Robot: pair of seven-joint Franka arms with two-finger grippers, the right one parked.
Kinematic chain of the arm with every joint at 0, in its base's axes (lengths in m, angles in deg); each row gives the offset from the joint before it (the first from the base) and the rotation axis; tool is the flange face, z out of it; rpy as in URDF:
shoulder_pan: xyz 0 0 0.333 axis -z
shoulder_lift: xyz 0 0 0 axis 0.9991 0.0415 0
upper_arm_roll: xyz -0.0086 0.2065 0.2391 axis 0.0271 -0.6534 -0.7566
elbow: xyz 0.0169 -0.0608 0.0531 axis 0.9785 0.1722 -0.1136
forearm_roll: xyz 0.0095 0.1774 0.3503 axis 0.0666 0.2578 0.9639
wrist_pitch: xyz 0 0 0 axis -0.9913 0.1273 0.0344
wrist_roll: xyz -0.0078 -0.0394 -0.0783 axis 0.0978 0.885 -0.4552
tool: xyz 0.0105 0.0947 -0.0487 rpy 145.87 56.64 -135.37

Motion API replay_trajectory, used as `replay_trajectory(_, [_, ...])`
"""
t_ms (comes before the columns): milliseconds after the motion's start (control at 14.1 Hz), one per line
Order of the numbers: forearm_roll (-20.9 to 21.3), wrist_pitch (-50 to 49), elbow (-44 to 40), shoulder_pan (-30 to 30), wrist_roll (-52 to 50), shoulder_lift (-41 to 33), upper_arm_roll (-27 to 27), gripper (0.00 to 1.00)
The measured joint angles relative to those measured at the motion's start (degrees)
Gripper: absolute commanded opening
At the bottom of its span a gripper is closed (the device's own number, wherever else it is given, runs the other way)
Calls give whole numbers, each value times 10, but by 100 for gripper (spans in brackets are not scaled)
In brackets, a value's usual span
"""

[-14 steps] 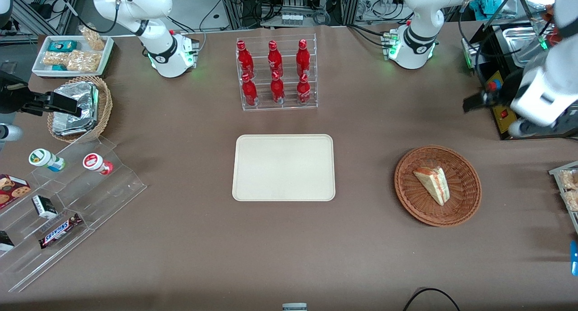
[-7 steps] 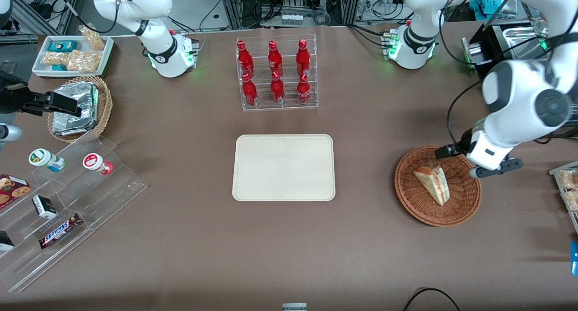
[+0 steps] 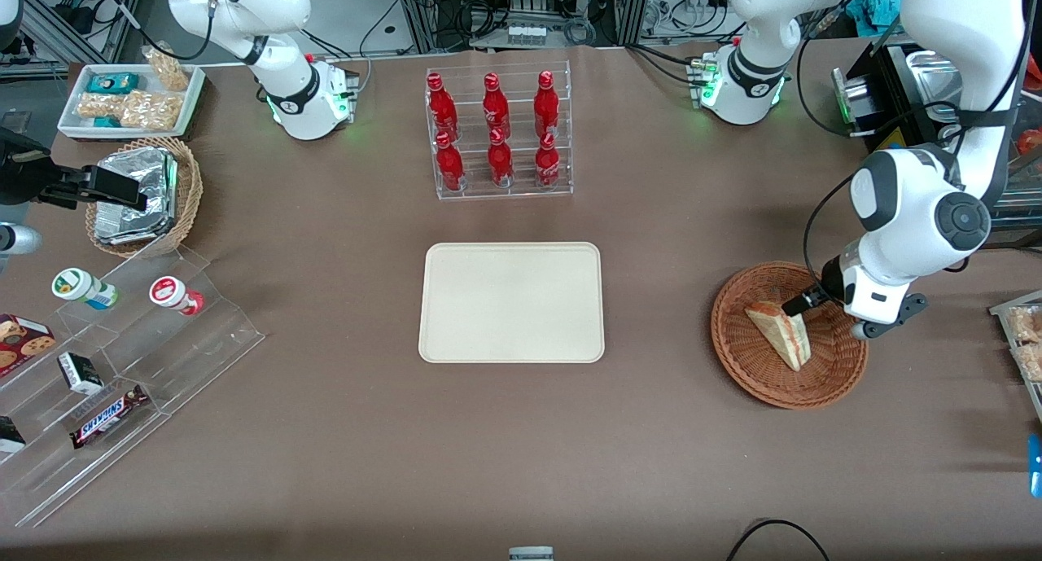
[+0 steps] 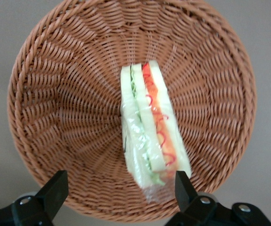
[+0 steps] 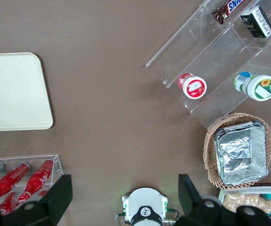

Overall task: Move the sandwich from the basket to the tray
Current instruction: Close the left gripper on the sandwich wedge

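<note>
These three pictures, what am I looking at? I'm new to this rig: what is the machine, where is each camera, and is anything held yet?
Two white robot arms stand at a brown table. The front view looks down on everything. The wrist views come from cameras on each arm.

The working arm's gripper hangs open above the round reddish-brown wicker basket, its fingers still well above and toward one end of the clear-wrapped triangular sandwich. Nothing is held. The sandwich lies in the basket.

The flat cream rectangular tray sits mid-table, with a clear rack of red bottles farther from the front camera.
</note>
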State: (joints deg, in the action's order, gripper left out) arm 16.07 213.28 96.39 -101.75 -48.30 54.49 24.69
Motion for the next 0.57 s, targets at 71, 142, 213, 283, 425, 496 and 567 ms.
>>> replay_trajectory(71, [0,2,-4,1,-12,3,2,100])
replay_trajectory(142, [0,2,-10,1,-20,5,4,100])
replay_trajectory(213, [0,2,-17,2,-23,8,5,100])
replay_trajectory(283, [0,2,-23,3,-25,12,6,100])
replay_trajectory(425, [0,2,-33,5,-25,26,8,100])
replay_trajectory(496, [0,6,-35,6,-25,39,8,100])
replay_trajectory(567, [0,22,-35,7,-25,52,8,100])
